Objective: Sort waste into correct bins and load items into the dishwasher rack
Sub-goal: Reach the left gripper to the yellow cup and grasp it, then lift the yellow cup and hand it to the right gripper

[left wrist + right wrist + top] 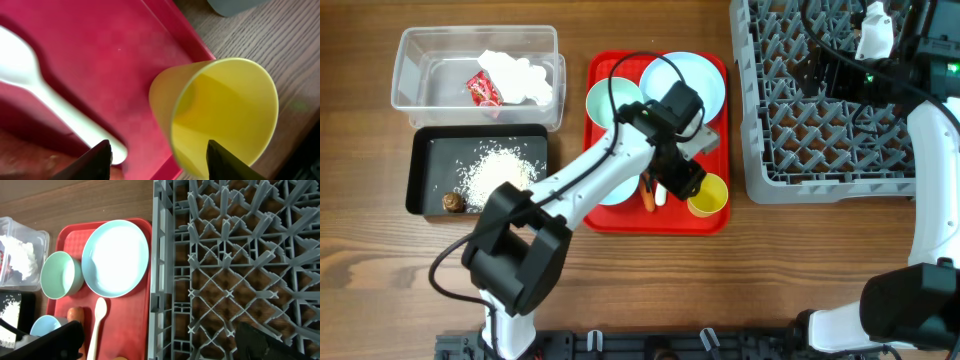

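Left hand (156, 162), fingers spread, hovers at the yellow cup (220, 117) on the red tray (100, 45). Step: grasping the cup. Next: close, lift, carry to the rack (840, 110).

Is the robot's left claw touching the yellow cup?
Cannot tell. In the left wrist view the left claw has a finger on each side of the yellow cup's wall, but its fingertips are blurred, so no contact or gap shows plainly.
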